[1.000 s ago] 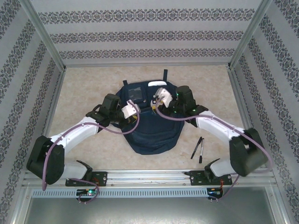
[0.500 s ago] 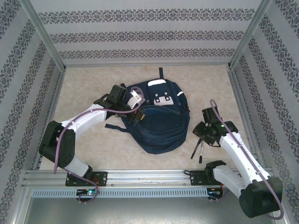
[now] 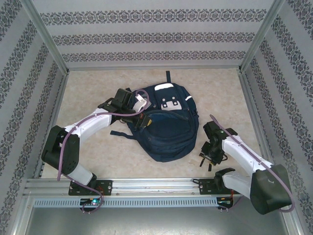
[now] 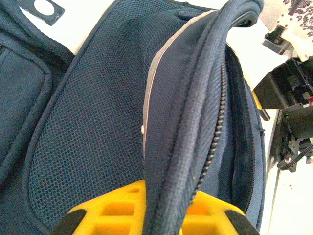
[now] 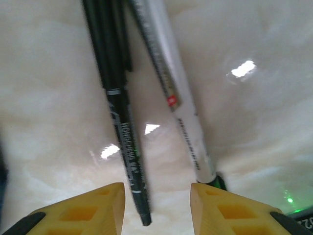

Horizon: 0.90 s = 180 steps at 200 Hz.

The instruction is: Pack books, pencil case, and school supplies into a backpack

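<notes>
Navy-blue fabric backpack [image 3: 168,128] with white patches lies flat in the middle of the pale marbled desk [image 3: 93,83], its front zip pockets facing up and its top end toward the far wall. The left end effector [image 4: 161,208] sits at the bag's upper left edge; in the left wrist view its yellow fingers [image 4: 105,215] are pinched tight on a fold of the blue fabric beside the open zip, with dark mesh lining showing to one side. The right end effector [image 5: 157,205] hangs low over the desk to the right of the backpack, apart from it. Its two yellow fingers stand parted with a clear gap and hold nothing. Between them, on the desk, lie a slim all-black pen [image 5: 122,122] and a slim black pen with a white section [image 5: 171,88], side by side and close together, spreading slightly toward the fingers; the pads touch neither pen
</notes>
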{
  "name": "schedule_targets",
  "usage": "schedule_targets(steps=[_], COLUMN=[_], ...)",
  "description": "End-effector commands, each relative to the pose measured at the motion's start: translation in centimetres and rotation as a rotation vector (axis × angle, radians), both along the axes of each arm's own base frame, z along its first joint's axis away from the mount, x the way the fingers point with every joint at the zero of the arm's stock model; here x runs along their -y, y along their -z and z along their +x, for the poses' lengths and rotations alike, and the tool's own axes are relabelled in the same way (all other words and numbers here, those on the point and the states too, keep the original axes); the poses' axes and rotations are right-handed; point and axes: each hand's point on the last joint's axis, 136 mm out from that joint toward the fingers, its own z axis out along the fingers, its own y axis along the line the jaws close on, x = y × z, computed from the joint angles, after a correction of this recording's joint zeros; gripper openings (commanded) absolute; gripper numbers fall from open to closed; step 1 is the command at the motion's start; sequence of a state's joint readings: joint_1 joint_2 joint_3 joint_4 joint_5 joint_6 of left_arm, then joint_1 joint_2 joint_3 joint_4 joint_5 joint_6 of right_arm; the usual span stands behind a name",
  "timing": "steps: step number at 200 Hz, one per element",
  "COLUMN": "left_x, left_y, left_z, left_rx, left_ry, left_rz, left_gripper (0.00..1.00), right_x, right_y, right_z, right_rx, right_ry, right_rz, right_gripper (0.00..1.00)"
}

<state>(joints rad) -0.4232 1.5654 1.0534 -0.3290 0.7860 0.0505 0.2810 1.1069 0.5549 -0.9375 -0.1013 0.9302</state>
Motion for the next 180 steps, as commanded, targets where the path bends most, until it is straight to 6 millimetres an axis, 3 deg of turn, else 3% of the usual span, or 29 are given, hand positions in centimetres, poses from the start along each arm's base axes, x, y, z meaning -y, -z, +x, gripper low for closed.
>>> schedule_targets(steps=[1,54,82,111,119,141,161,180], left_x=[0.6,0.6,0.4,0.0,-0.1,-0.3,-0.3,-0.1], left_y=[-1.2,-0.7,-0.9,-0.7,-0.5,-0.4,-0.6,-1.0], left_z=[0.2,0.2,0.6,0.6,0.6,0.7,1.1,1.2], left_rx=[-0.029,-0.032,-0.019,-0.018,-0.019,-0.018,-0.019,-0.024], left_ry=[0.005,0.008,-0.002,-0.006,-0.008,-0.012,-0.025,-0.027], left_rz=[-0.076,-0.082,-0.088,-0.072,-0.067,-0.063,-0.078,-0.097], left_gripper=[0.0,0.0,0.0,0.0,0.0,0.0,0.0,0.0], right_x=[-0.3,-0.7,-2.1,-2.3,-2.2,-2.6,-2.6,-3.7], right_y=[-0.6,0.0,2.2,3.4,3.3,2.7,0.8,-2.6], right_z=[1.6,2.7,1.3,0.8,0.9,1.7,2.9,5.0], right_rx=[0.037,0.022,-0.04,-0.042,-0.038,-0.017,0.021,0.133], right_ry=[0.0,0.03,0.123,0.131,0.114,0.054,-0.006,-0.045], right_rz=[-0.024,-0.06,0.022,0.019,0.008,0.007,-0.017,0.02], right_gripper=[0.39,0.4,0.4,0.29,0.27,0.09,0.07,0.07])
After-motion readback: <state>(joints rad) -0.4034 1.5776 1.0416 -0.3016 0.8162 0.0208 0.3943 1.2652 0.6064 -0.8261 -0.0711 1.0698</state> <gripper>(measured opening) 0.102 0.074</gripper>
